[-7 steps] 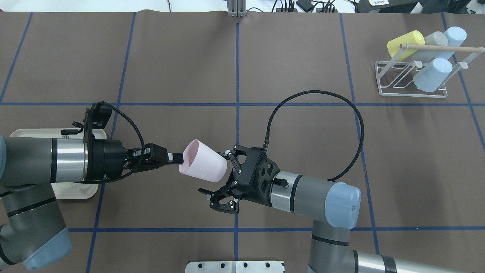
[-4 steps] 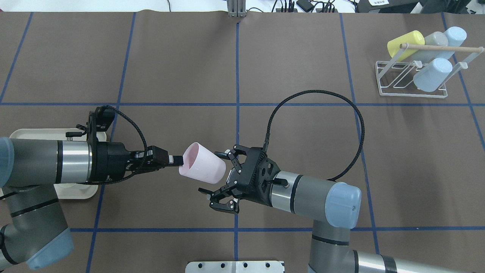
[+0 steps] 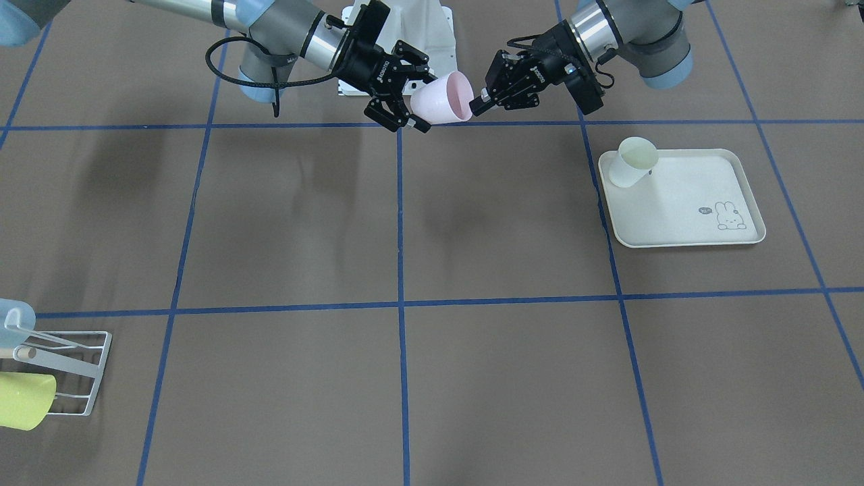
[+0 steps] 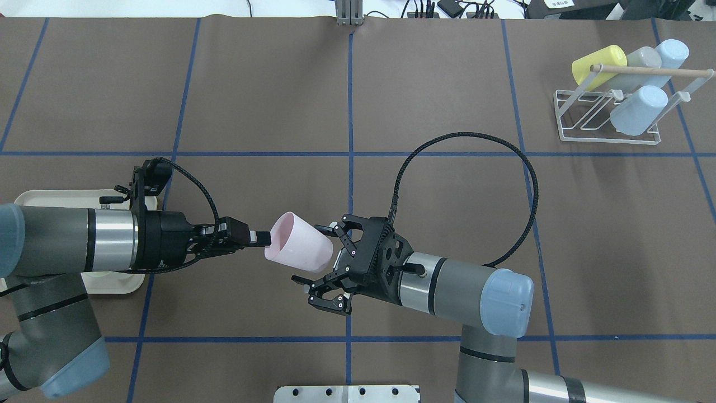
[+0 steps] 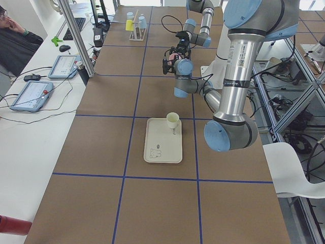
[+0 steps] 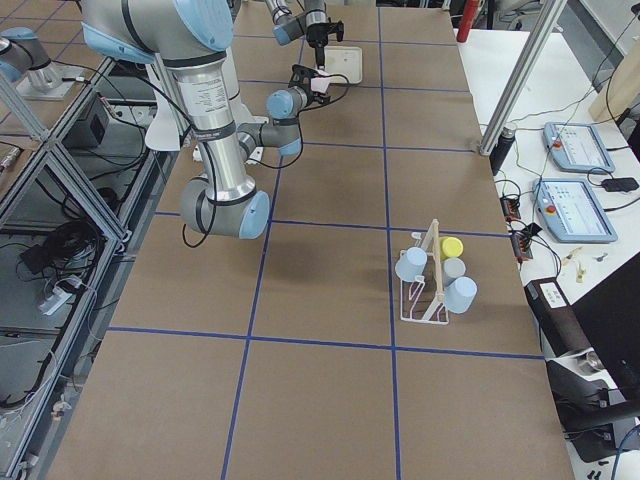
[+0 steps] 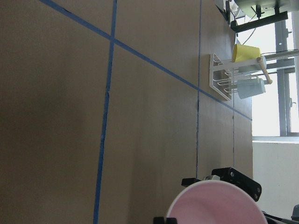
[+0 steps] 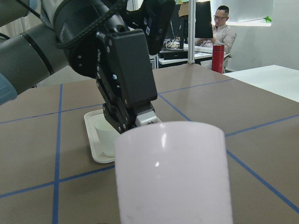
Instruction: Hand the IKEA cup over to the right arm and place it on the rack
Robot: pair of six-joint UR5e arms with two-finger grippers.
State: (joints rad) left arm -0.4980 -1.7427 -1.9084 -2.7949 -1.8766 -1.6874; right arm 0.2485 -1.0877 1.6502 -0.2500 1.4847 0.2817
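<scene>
Even bright light, soft shadows on the brown paper-covered table (image 3: 283,223); window (image 7: 275,88) glare (left wrist view) and a slightly blurred pale pink plastic cup (image 8: 173,172).

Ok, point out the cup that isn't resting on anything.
The pink cup, held in the air by its rim in the left gripper. The pale cup stands on the tray; the others sit on the rack.

rack (image 3: 61,356) cut by frame edge, tray (image 4: 114,282) seemingly half hidden
</scene>
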